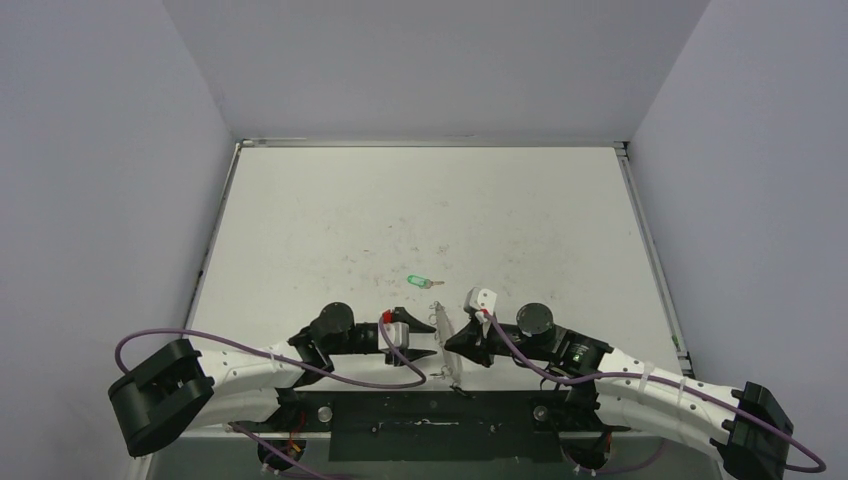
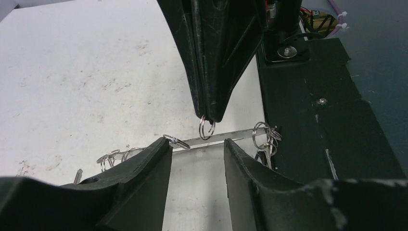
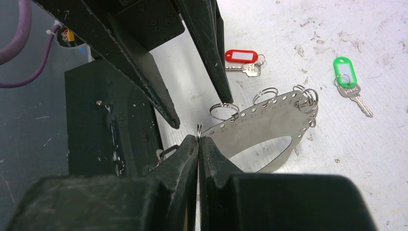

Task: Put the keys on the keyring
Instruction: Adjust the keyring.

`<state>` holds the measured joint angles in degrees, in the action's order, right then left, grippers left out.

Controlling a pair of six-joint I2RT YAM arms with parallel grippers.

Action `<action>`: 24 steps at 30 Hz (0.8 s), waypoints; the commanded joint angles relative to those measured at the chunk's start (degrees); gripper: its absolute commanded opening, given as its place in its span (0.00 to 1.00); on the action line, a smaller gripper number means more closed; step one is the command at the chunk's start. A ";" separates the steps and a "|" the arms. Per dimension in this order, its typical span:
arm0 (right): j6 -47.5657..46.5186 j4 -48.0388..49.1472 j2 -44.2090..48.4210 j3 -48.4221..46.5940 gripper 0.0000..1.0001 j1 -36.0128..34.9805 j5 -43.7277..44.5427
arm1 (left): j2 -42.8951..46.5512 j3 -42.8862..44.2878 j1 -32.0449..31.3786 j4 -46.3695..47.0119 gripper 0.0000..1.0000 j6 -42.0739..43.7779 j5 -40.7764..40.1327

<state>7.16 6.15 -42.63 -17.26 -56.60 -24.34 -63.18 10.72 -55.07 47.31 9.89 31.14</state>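
The keyring (image 3: 269, 120) is a flat grey perforated metal loop fringed with small rings, held up on edge near the table's front edge (image 1: 443, 345). My right gripper (image 3: 198, 136) is shut on one small ring at its rim; the left wrist view shows it reaching down from above (image 2: 210, 118). My left gripper (image 2: 196, 144) is open, its fingertips either side of the ring my right one holds, one tip against a ring (image 2: 175, 141). The red-tagged key (image 3: 243, 58) and the green-tagged key (image 3: 347, 79) lie loose on the table beyond. The green one also shows from above (image 1: 420, 281).
The black base plate (image 2: 327, 120) of the arms lies right beside the keyring at the table's near edge. Purple cables (image 1: 300, 365) loop over both arms. White walls close in the table on three sides.
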 commanded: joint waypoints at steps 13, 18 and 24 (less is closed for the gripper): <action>-0.55 8.13 -0.77 -2.49 0.00 -0.60 -1.83 | 12.96 1.19 -1.01 -7.96 0.54 3.78 -8.21; -0.48 9.27 -1.48 -2.69 0.00 -0.75 -2.52 | 15.58 1.06 -1.10 -10.39 0.54 4.47 -6.48; -0.39 9.80 -1.57 -2.76 0.00 -0.81 -3.26 | 11.14 1.57 -1.19 -6.99 0.43 4.39 -2.84</action>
<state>7.07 10.63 -44.53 -17.37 -56.86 -25.82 -49.50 10.76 -55.94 38.17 13.67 25.61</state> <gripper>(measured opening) 0.029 0.475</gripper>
